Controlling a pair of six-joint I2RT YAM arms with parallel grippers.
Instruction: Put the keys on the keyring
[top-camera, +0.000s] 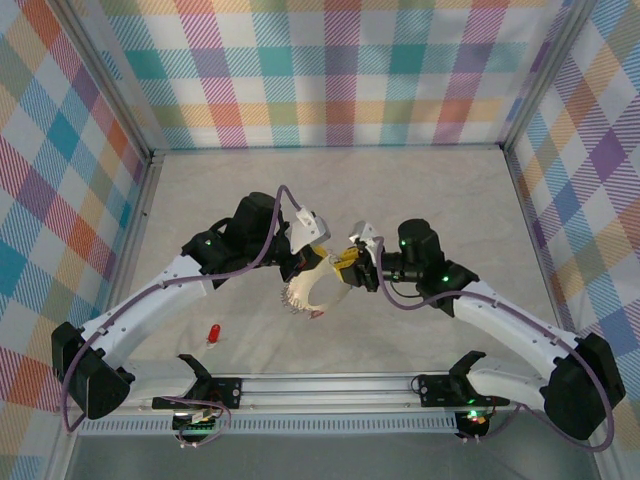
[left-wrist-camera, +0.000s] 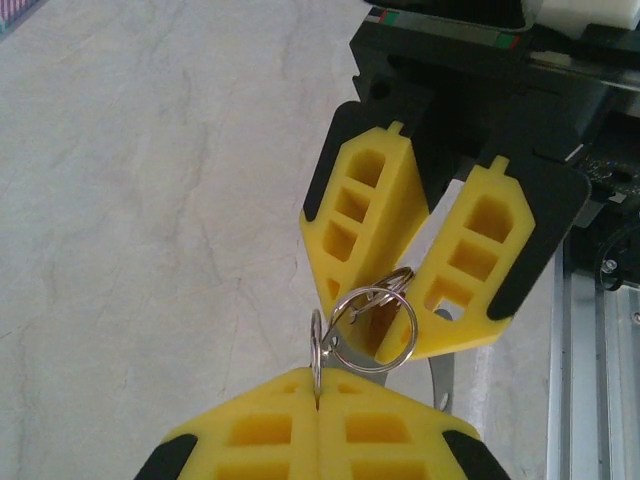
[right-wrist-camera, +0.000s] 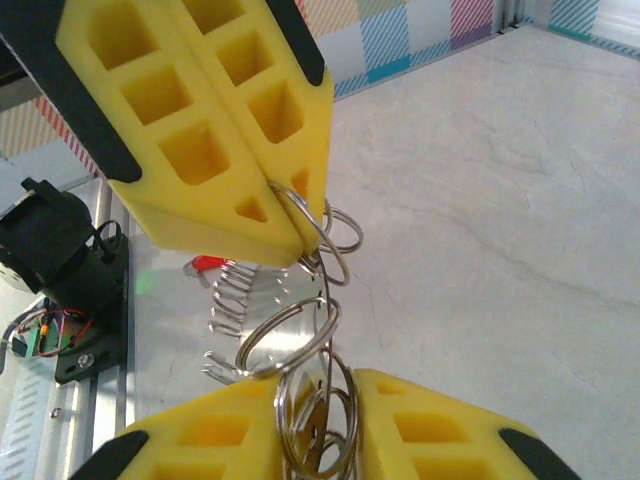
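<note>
Clamped tight on the keyring (top-camera: 305, 290) — left gripper (left-wrist-camera: 318, 400) only, right gripper (right-wrist-camera: 315, 420) still part open, tip to tip. Risk of slipping loose under uneven pull — dropping below both.

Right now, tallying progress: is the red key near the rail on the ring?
Off: the red key lies on the table, apart from the ring.

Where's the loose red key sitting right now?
In the top view, the red key lies alone on the table, on the left side, just ahead of the metal rail and inside the curve of the left arm.
</note>
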